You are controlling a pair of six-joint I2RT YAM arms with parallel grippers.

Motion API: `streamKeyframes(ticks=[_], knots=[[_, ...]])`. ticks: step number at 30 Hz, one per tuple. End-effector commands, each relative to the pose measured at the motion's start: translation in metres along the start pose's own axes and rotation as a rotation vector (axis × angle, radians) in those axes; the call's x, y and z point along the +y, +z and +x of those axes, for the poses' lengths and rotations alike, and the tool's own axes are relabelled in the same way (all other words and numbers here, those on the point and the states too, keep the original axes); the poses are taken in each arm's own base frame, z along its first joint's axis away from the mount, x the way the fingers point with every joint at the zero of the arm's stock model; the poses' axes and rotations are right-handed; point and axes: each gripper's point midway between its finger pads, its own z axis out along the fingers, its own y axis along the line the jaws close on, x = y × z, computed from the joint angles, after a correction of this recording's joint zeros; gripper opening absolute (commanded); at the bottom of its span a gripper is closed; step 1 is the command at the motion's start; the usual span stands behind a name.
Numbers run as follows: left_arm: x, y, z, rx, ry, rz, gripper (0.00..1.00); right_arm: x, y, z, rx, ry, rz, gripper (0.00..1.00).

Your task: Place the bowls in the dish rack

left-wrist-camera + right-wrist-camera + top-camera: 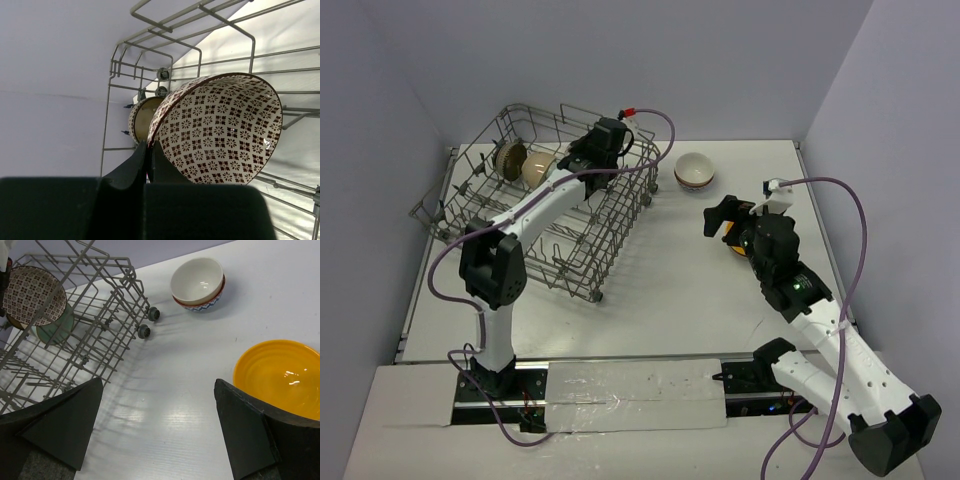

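My left gripper [572, 160] reaches into the grey wire dish rack [610, 240] and is shut on the rim of a bowl with a brown-and-white patterned inside [220, 130], held on edge among the tines; its fingers [137, 160] pinch the rim. A second bowl [142, 117] stands just behind it. My right gripper [157, 385] is open and empty above the table, next to an orange-yellow bowl [280, 377] that lies at its right finger. Two stacked bowls [197, 282], white over blue-patterned, sit on the table beyond it.
The rack [75, 330] stands at the far left with small wheels [145, 330] towards the stacked bowls [694, 170]. A pale green bowl [54, 330] leans beside the patterned one [32, 295]. Walls close the far side and both sides.
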Motion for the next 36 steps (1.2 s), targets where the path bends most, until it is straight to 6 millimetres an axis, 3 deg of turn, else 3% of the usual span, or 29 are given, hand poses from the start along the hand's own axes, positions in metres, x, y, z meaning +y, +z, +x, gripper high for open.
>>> streamKeyframes(ticks=[1,5,25,36], knots=[[0.017,-0.001,-0.013,-0.024,-0.077,-0.036,0.00,-0.004,0.002,-0.002,-0.014,-0.019,0.023,1.00],[0.009,0.003,-0.004,0.010,-0.072,-0.035,0.00,-0.004,0.003,0.000,-0.010,-0.020,0.024,0.99],[0.024,-0.009,0.005,0.054,-0.049,-0.178,0.00,-0.005,0.003,0.005,-0.014,-0.018,0.012,0.99],[-0.005,-0.008,0.003,0.058,0.031,-0.171,0.00,-0.007,0.002,0.007,-0.012,-0.021,0.019,0.99]])
